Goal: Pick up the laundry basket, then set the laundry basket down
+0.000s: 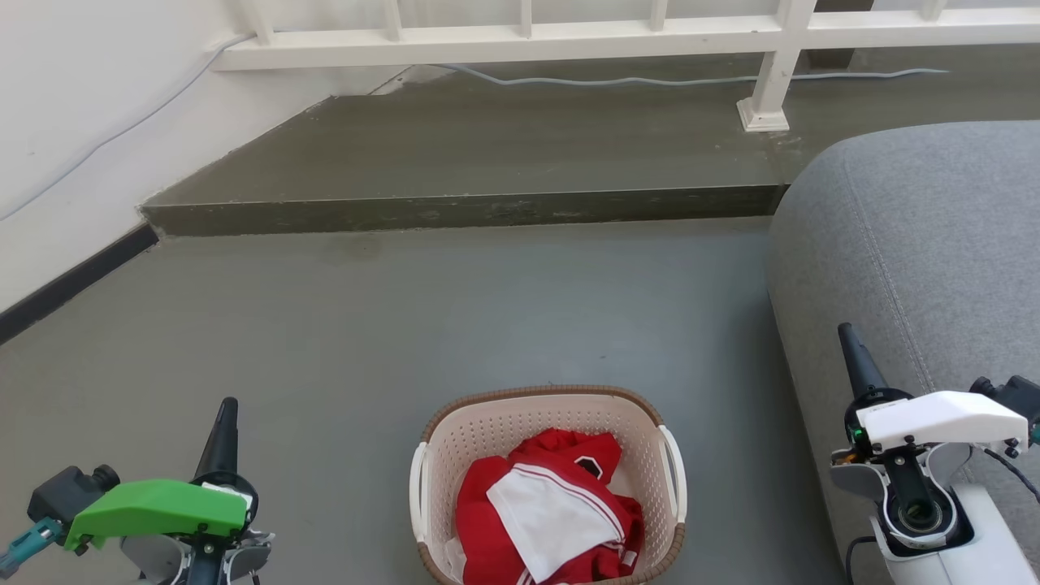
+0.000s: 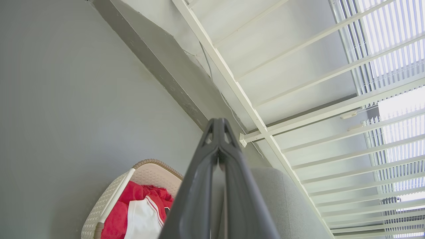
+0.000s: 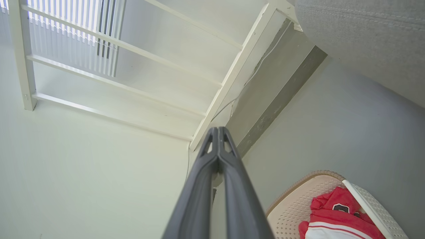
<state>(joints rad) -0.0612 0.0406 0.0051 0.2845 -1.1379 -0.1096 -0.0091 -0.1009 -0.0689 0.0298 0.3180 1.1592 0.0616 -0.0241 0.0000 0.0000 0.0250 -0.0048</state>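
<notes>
My L gripper [image 1: 228, 404] hangs over the grey floor [image 1: 366, 325] on the wall side. Its two dark fingers are pressed tight together w/ nothing btw them, and the L wrist view shows the tips touching. It has a green cover [image 1: 154, 505] behind it. My R gripper [image 1: 846, 329] is the same, fingers together & holding nothing. It sits in front of the grey sofa [image 1: 918, 244] w/ a white cover [image 1: 942, 418] behind it. Both point away from me, toward the step [image 1: 455, 210]. The laundry basket [image 1: 536, 392] stands upright on the floor btw my two grippers, and neither one is touching it. It is on the part of the floor close to me, well apart from the step edge, and nearer the sofa side than the wall [image 1: 65, 122] side. Its brown rim is on top & its cream walls are full of little holes. One white handle [image 1: 418, 491] is on my L side & the other handle [image 1: 677, 475] is on my R side. Inside it is a heap of red & white clothes [image 1: 552, 504], w/ a white bit lying on top of the red. Past the step is a white railing [image 1: 520, 36], & a thin grey cable [image 1: 650, 80] runs along the raised floor under it.
</notes>
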